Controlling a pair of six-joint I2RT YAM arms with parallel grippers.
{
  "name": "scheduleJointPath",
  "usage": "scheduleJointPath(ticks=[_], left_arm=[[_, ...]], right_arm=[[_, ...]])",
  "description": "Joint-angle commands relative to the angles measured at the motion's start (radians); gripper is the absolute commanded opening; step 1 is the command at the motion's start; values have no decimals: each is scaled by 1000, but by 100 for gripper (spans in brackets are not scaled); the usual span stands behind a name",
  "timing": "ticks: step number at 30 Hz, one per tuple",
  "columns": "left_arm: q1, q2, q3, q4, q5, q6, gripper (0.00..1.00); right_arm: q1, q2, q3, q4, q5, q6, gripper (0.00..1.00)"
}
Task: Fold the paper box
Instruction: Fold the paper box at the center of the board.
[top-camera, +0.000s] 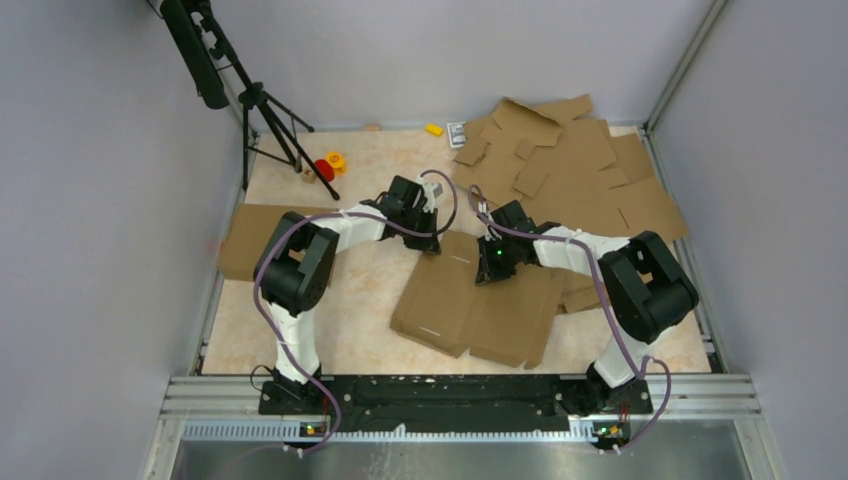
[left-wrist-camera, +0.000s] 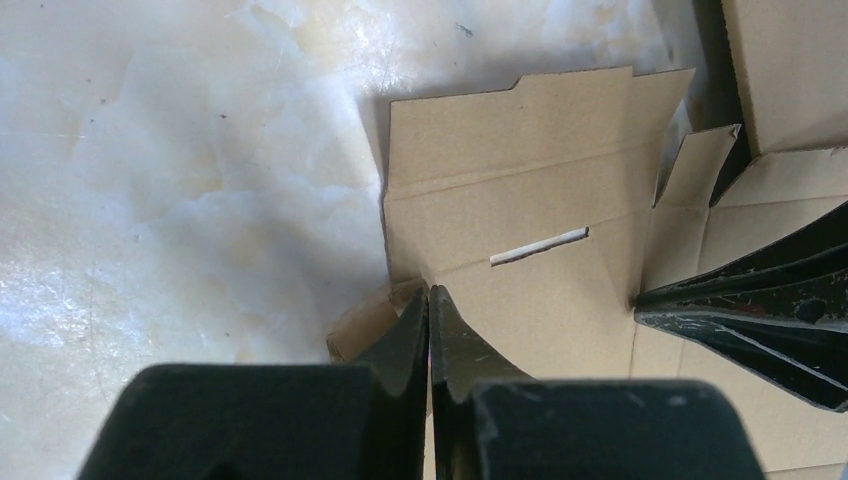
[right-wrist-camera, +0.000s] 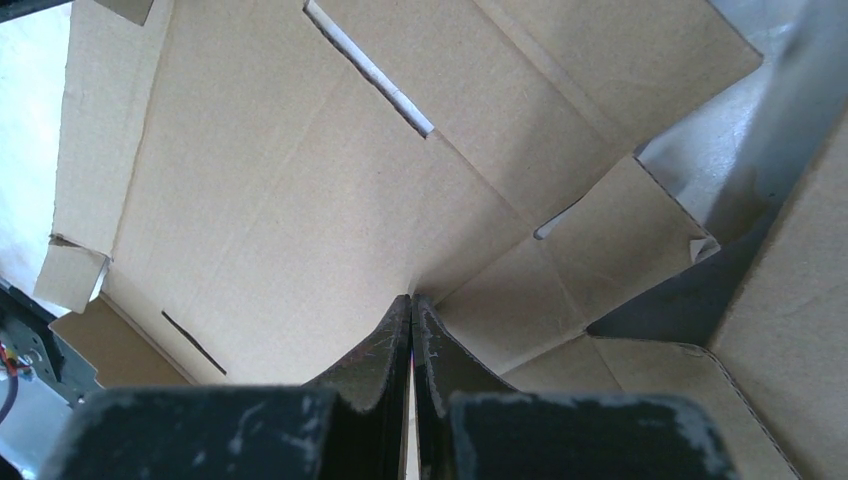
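The paper box is a brown cardboard blank lying mostly flat in the middle of the table, its far flaps partly lifted. My left gripper is shut, its tips resting on the blank's far left edge by a crease, with nothing between the jaws. A white-edged slot lies just beyond them. My right gripper is also shut and empty, pressing its tips onto the inner panel of the paper box where creases meet. The right gripper's fingers show at the right of the left wrist view.
A pile of other cardboard blanks covers the back right corner and reaches close to the right arm. One flat brown sheet lies at the left edge. A black tripod stands back left, with small red and yellow objects nearby.
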Motion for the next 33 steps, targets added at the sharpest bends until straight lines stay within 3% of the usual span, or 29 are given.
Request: scheduleJointPath(ticks=[1, 6, 11, 19, 21, 23, 27, 31, 33], left_arm=[[1, -32, -45, -18, -33, -20, 0], [25, -73, -75, 21, 28, -35, 0], [31, -274, -245, 231, 31, -40, 0], [62, -302, -275, 243, 19, -79, 3], [64, -322, -291, 260, -6, -88, 10], [66, -325, -294, 254, -60, -93, 22], [82, -292, -253, 171, -82, -111, 29], [92, -344, -309, 242, -103, -144, 54], [107, -349, -328, 253, -127, -179, 60]], right_arm=[[8, -5, 34, -6, 24, -10, 0], [8, -10, 33, -8, 26, -9, 0], [8, -21, 32, -13, 26, -9, 0], [8, -26, 28, -17, 31, -8, 0], [8, -30, 27, -17, 29, -4, 0], [8, -33, 27, -18, 29, -4, 0], [8, -40, 28, -23, 32, -4, 0], [8, -41, 27, -23, 33, -2, 0], [8, -42, 27, -22, 32, -2, 0]])
